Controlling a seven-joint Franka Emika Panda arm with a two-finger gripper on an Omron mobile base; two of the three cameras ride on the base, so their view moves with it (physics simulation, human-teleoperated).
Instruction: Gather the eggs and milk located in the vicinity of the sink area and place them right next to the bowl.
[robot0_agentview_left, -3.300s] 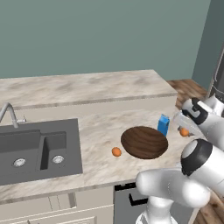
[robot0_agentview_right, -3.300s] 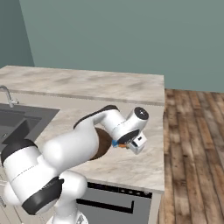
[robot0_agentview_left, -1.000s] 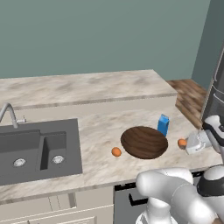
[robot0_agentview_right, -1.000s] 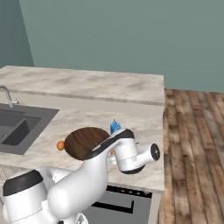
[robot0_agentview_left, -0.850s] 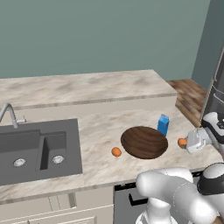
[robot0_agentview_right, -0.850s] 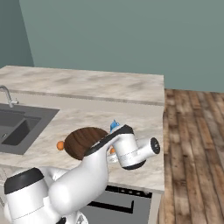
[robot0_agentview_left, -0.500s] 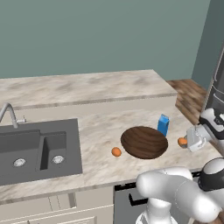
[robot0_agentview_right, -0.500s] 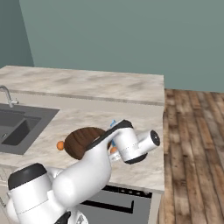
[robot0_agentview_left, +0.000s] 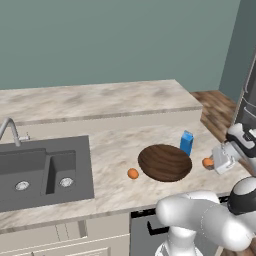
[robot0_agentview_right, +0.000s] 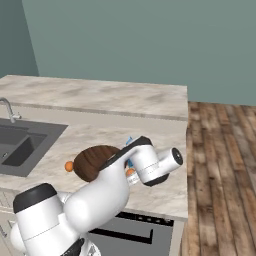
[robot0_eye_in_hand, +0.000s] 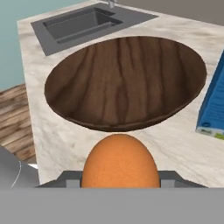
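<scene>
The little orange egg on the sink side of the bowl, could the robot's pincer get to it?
Probably not right now: the pincer is shut on another orange-brown egg, with the wide dark brown wooden bowl between it and the small orange egg.

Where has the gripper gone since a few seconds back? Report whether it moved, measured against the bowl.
Yes. The gripper, shut on an egg, has come down slightly, still on the bowl's right side.

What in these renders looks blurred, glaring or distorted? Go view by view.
Left base view: sharp, flat even light, no shadow under the bowl.
Right base view: equally sharp, soft highlights on the arm.
Hand view: the close egg looms large by perspective; the milk carton is cropped; no glare.
</scene>
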